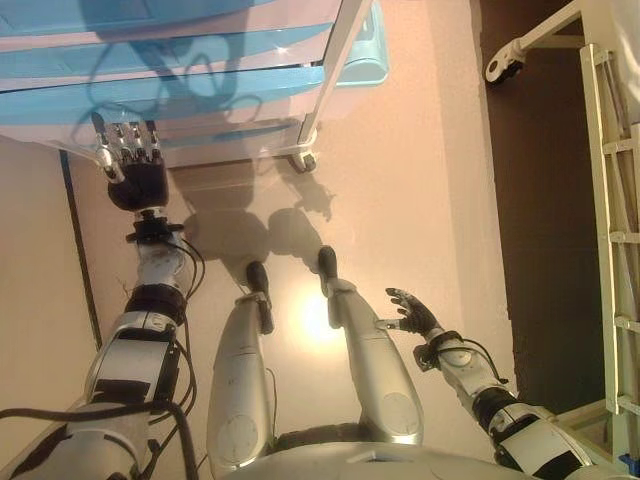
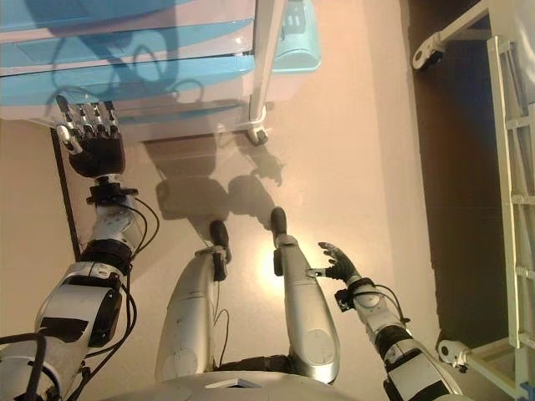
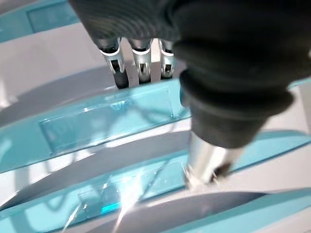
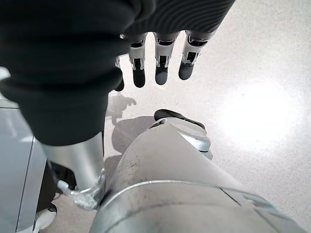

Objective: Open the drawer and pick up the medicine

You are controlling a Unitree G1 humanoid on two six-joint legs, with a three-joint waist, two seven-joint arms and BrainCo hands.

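Note:
A white cart with light blue drawer fronts (image 1: 200, 90) stands at the top left, and its drawers look closed. My left hand (image 1: 130, 165) is raised in front of the lower drawers with its fingers straight. In the left wrist view its fingertips (image 3: 141, 73) rest at the upper edge of one blue drawer front (image 3: 107, 121). My right hand (image 1: 412, 312) hangs low at the right with relaxed fingers (image 4: 160, 63) over the bare floor and holds nothing. No medicine shows in any view.
The cart stands on a caster (image 1: 303, 160), with a light blue bin (image 1: 365, 50) on its right side. A white metal frame (image 1: 610, 200) with a wheel (image 1: 500, 68) stands at the far right beside a dark strip of floor (image 1: 530, 200).

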